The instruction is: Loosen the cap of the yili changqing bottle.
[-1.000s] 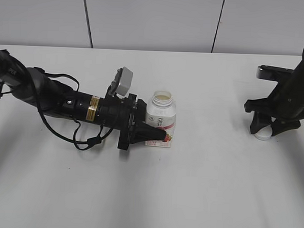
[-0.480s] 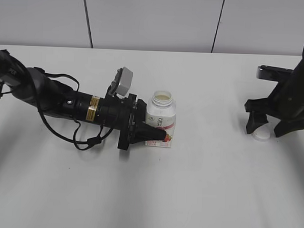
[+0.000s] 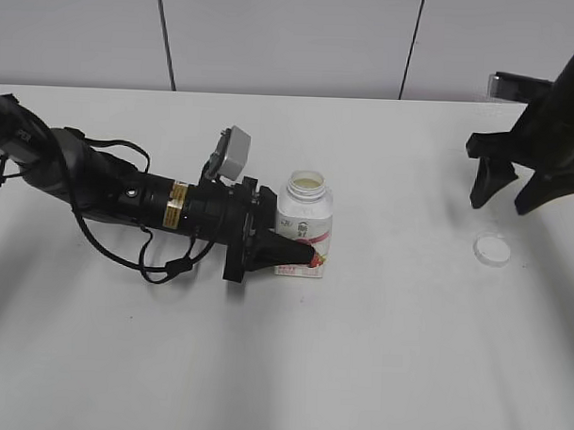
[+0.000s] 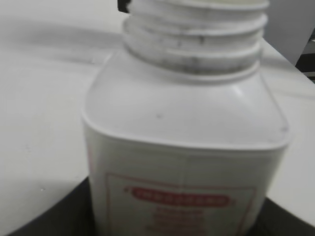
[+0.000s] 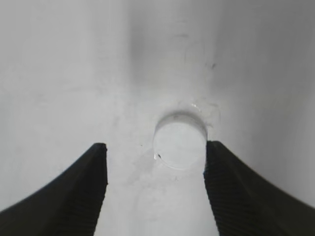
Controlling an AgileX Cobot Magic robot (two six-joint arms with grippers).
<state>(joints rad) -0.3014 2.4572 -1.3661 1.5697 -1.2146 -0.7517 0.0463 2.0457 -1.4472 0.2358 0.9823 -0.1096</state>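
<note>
The yili changqing bottle [image 3: 304,217] stands upright mid-table, white with a pink-red label, its threaded neck bare and open. It fills the left wrist view [image 4: 187,137]. My left gripper [image 3: 288,253] is shut on the bottle's lower body from the left. The white cap [image 3: 493,249] lies flat on the table at the right, apart from the bottle. My right gripper [image 3: 514,199] is open and empty, raised above and behind the cap. In the right wrist view the cap [image 5: 179,141] lies on the table below my open jaws [image 5: 155,155], close to the right finger.
The white table [image 3: 358,350] spans the view, with a grey panelled wall behind. My left arm and its cables [image 3: 108,195] lie across the table's left half.
My right gripper has opened, let go of the cap on the table, and risen up and away from it. The left gripper and bottle have not moved.
</note>
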